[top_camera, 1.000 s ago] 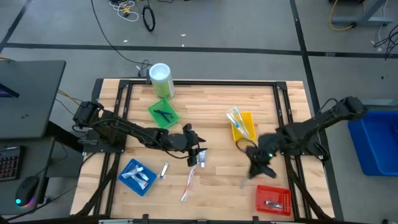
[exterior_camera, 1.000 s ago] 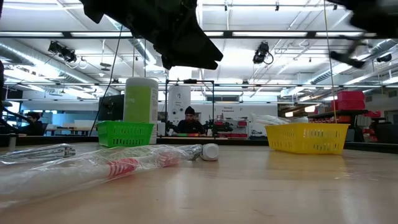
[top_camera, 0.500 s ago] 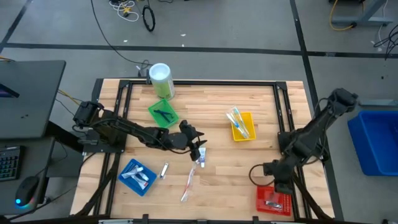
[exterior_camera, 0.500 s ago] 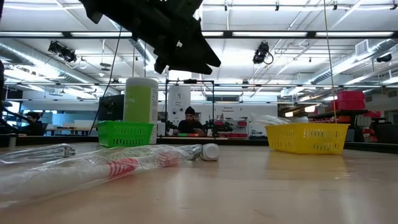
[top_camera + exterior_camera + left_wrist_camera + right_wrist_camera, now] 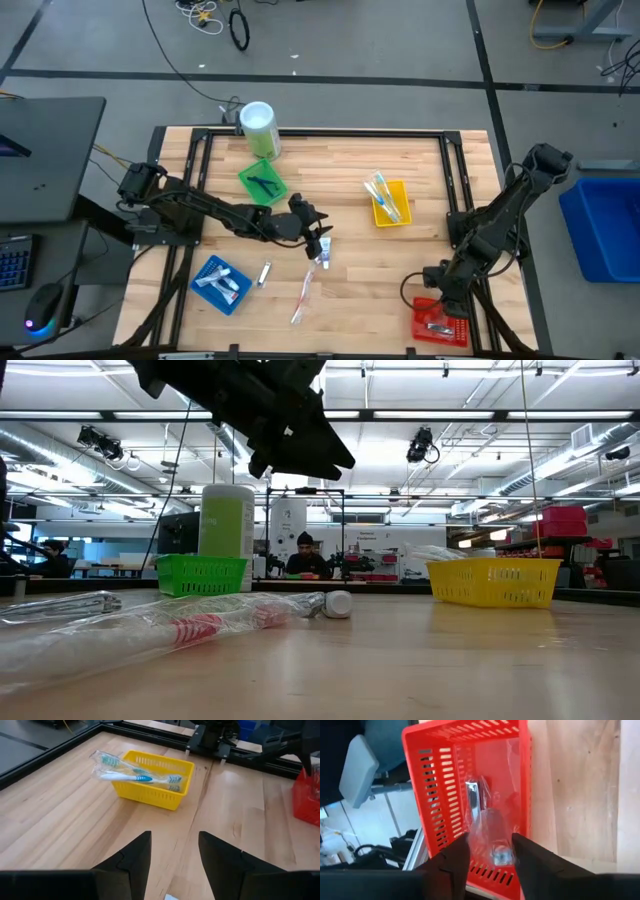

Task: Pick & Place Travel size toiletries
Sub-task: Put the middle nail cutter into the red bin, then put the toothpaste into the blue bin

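My right gripper (image 5: 437,290) (image 5: 490,847) hangs over the red tray (image 5: 455,325), letting go of a clear packet (image 5: 492,837) with a silvery piece inside. Another silvery item (image 5: 472,802) lies on the floor of the tray. My left gripper (image 5: 320,240) (image 5: 172,852) is open and empty at mid-table, just above a small white tube (image 5: 322,258) lying flat. A wrapped pink toothbrush (image 5: 303,298) (image 5: 200,628) and a silvery nail clipper (image 5: 264,273) also lie on the wood. My right gripper is letting go of the clear packet (image 5: 495,832) between its two fingers, coming from above and pointing down into the red tray. The packet sits in the gap over the tray's floor; I cannot tell whether it touches the floor.
A yellow tray (image 5: 390,200) (image 5: 150,782) holds wrapped toothbrushes, a green tray (image 5: 263,185) holds black pieces, and a blue tray (image 5: 218,283) holds tubes. The tall green canister (image 5: 258,128) stands at the far edge. Bare wood lies between the two arms.
My right gripper has travelled from mid-table on the right toward the near right corner and now hangs over the red tray. My left gripper has turned slightly in place above the white tube.
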Robot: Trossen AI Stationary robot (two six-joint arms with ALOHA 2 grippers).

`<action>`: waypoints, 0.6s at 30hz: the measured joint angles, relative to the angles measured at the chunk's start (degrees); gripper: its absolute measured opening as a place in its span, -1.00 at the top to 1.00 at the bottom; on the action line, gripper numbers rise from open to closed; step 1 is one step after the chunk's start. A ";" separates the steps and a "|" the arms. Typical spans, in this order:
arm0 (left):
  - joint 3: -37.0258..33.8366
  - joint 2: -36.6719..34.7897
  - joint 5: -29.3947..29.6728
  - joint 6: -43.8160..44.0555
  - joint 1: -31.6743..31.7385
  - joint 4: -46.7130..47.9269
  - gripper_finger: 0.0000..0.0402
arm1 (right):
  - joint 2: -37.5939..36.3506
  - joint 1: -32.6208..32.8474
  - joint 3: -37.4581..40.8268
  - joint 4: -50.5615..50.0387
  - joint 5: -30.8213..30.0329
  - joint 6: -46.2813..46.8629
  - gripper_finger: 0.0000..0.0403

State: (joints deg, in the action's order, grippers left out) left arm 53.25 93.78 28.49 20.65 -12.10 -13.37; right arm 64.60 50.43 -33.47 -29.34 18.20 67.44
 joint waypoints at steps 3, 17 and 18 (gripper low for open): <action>0.00 0.00 -0.02 -0.05 -0.02 0.04 0.15 | 0.00 -0.02 0.00 0.01 -0.17 1.60 0.13; 0.00 0.09 -1.40 -2.46 -0.02 2.38 0.15 | 0.00 -2.64 0.00 7.59 -0.19 6.30 -0.21; -0.02 0.09 -1.78 -2.48 -0.02 2.38 0.15 | 0.00 -3.31 0.00 8.61 0.33 5.89 -0.20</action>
State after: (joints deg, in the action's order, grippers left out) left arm 53.23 93.86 26.72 18.17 -12.12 -10.98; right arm 64.60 47.12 -33.47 -20.73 18.53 73.33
